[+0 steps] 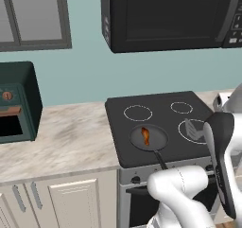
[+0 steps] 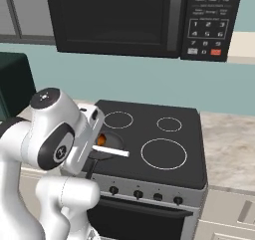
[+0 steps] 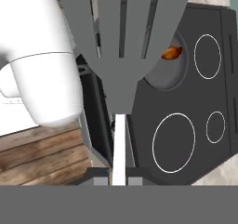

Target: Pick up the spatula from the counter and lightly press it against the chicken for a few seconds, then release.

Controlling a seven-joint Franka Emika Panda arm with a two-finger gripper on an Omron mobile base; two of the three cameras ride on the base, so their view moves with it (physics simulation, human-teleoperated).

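Hangs above the stove [image 1: 156, 104], near the pan [image 1: 158, 138]. Carries the spatula [image 3: 123, 42] by its thin white handle: seems light, stiff, prone to pivot. Faces the chicken [image 1: 146, 136] lying in that pan. Clamps the handle with the pincer [image 3: 119, 179].

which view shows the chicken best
The left base view: the chicken lies unobstructed in the pan. In the right base view the arm hides most of it; in the hand view the spatula covers part of it.
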